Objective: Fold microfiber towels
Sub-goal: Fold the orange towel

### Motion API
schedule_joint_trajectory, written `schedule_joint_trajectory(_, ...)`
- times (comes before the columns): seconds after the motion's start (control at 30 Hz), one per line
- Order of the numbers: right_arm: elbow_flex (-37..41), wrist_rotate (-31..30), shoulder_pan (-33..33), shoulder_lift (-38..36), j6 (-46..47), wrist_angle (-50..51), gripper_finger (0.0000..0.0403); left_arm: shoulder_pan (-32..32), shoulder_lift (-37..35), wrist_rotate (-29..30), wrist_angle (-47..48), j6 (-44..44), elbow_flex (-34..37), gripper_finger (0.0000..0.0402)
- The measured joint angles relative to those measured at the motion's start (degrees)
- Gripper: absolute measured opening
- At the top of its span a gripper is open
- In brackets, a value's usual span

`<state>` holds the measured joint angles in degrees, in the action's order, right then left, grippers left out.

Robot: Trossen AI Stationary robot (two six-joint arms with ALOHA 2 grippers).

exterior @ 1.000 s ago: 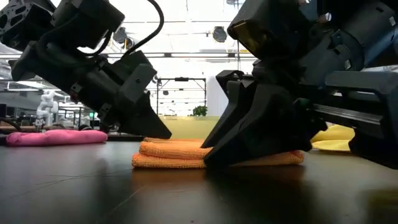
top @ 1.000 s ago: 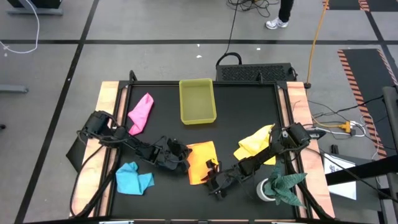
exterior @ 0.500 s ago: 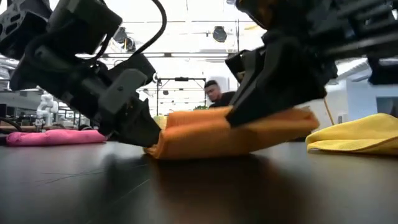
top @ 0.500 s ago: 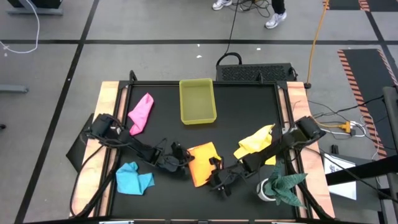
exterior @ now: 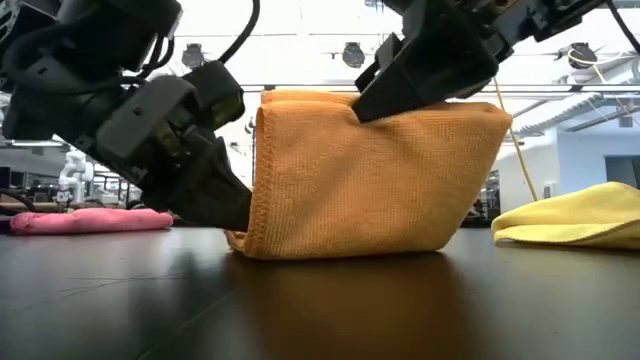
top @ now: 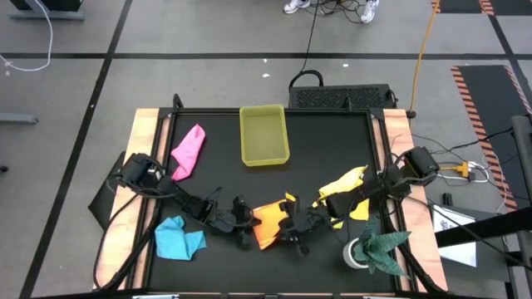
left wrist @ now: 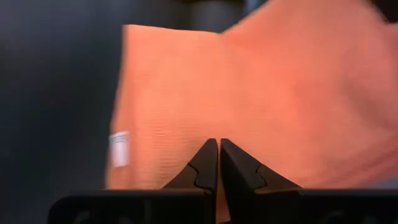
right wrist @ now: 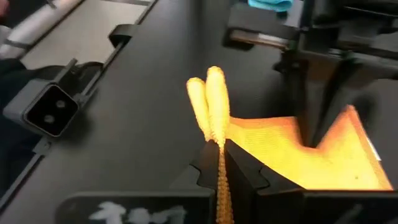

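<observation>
- From above we see the orange towel near the front middle of the black worktop, between the left gripper and the right gripper.
- The low view adds what the overhead hides: the orange towel stands up off the worktop, its top edge pinched by the right gripper, its lower corner pressed down by the left gripper.
- In the right wrist view we see the fingers closed on a doubled orange edge.
- In the left wrist view the fingers are closed together, tips against the orange cloth.
- We count four towels: orange, pink towel, yellow towel, light blue towel.
- One yellow tray and one dark green plant.
</observation>
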<state>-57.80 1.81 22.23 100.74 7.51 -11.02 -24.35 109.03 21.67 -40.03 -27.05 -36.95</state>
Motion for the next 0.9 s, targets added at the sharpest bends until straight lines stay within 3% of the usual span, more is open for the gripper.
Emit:
schedule_joint_trajectory(0.43,0.0,1.4,-9.9,1.6,1.0,0.1,0.0003,0.2,-1.1,0.9,3.7,-2.1,0.0,0.0021)
schedule_joint_trajectory(0.57,0.0,1.4,-11.3,3.6,1.5,0.1,0.0003,-0.8,-4.7,1.3,10.5,-4.6,0.0,0.0021)
schedule_joint_trajectory(0.73,0.0,1.5,-12.2,4.3,1.5,-1.2,0.0002,-2.6,-8.4,7.0,20.6,-9.8,0.0,0.0021)
schedule_joint_trajectory(0.9,0.0,1.5,-12.9,4.3,2.3,-4.2,0.0002,-3.1,-7.6,8.1,22.4,-12.1,0.0,0.0021)
